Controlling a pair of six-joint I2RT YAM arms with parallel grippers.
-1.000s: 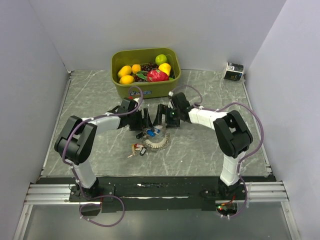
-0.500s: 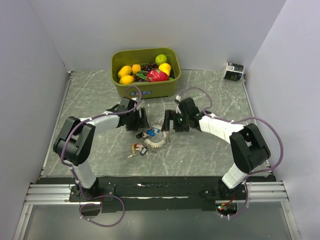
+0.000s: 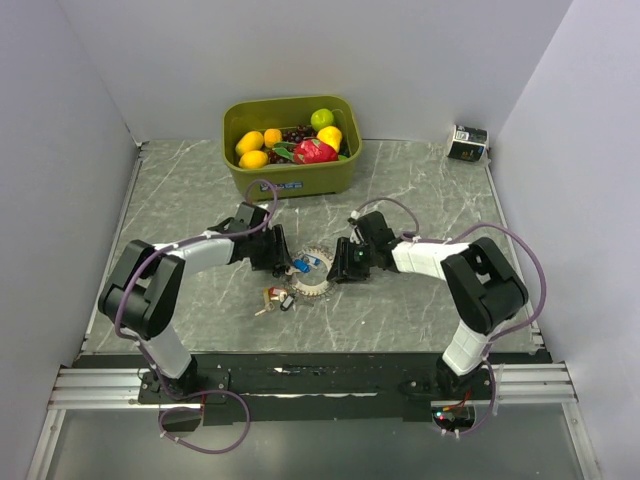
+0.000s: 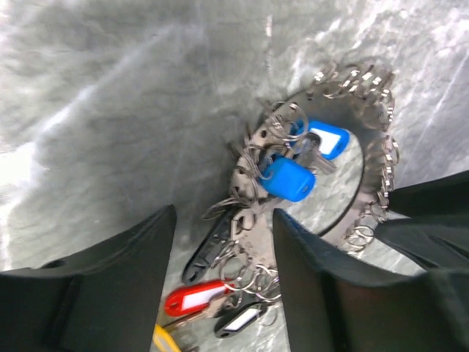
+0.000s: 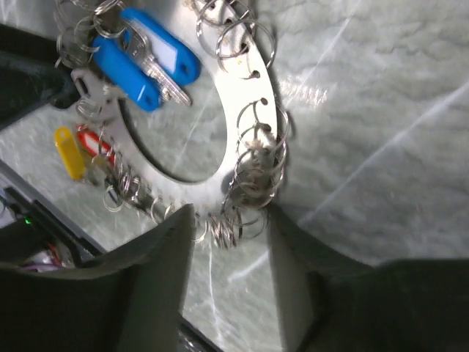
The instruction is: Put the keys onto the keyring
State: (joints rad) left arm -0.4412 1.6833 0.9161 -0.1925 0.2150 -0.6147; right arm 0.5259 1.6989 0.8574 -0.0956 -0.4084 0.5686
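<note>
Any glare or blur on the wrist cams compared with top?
Left wrist: table smeared, blown out at the left edge; blue key tags sharp. Right wrist: ring plate glares white, near fingers soft. Top external: even light, sharp, but loose keys tiny.

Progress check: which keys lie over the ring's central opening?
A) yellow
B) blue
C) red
B: the blue keys lie across the opening of the ring, while the yellow key and red key lie outside its rim.
</note>
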